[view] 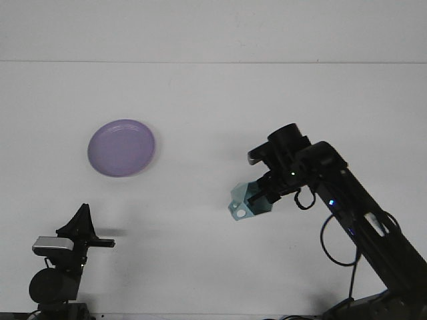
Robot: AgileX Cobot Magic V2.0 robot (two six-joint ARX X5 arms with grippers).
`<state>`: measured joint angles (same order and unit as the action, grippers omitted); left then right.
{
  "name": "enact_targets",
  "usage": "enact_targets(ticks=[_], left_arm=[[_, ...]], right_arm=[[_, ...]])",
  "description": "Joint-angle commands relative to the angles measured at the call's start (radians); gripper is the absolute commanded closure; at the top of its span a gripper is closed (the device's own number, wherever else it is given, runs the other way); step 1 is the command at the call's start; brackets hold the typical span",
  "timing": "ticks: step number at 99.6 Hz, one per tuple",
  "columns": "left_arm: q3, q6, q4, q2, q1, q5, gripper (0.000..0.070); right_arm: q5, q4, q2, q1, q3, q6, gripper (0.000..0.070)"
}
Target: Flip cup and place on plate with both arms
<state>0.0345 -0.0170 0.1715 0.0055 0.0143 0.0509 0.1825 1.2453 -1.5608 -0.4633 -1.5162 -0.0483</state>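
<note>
A pale teal cup (249, 200) with a handle hangs low over the white table, right of centre, tilted on its side. My right gripper (265, 195) is shut on the cup, with its arm reaching in from the lower right. A round purple plate (121, 147) lies on the table at the left, far from the cup. My left gripper (100, 243) rests at the lower left, below the plate, pointing to the back; its fingers look closed together with nothing in them.
The white table (213, 100) runs back to a pale wall at the top. Black cables (333, 240) hang along the right arm.
</note>
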Motion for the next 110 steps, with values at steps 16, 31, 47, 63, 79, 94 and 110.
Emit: enact_targets(ticks=[16,31,47,63,79,94,110], left_arm=[[-0.019,-0.003,0.01,-0.002,-0.002,-0.003,0.0687],[-0.019,-0.003,0.01,-0.002,-0.002,-0.003,0.0687],[-0.019,-0.003,0.01,-0.002,-0.002,-0.002,0.0687],[-0.019,-0.003,0.01,-0.002,-0.002,-0.003,0.0687],[-0.019,-0.003,0.01,-0.002,-0.002,-0.003,0.0687],[-0.019,-0.003,0.01,-0.002,-0.002,-0.003,0.0687],[-0.019,-0.002,0.01,-0.002,-0.002,-0.003,0.0687]], right_arm=[[0.0,-0.008,-0.152,-0.09,-0.025,-0.012,0.0698],[-0.032,-0.008,-0.219,-0.113,-0.025,-0.012,0.0698],[-0.053,-0.004,-0.241,-0.117,-0.025,-0.018,0.0698],[-0.053,-0.009,-0.241,-0.117,-0.025,-0.025,0.0698],[-0.051,-0.005,-0.241,-0.119,-0.025,-0.027,0.067],[-0.05,-0.004,-0.241,-0.12,-0.025,-0.027,0.0455],[-0.021,-0.001,-0.241,-0.12,-0.044,-0.031,0.0427]])
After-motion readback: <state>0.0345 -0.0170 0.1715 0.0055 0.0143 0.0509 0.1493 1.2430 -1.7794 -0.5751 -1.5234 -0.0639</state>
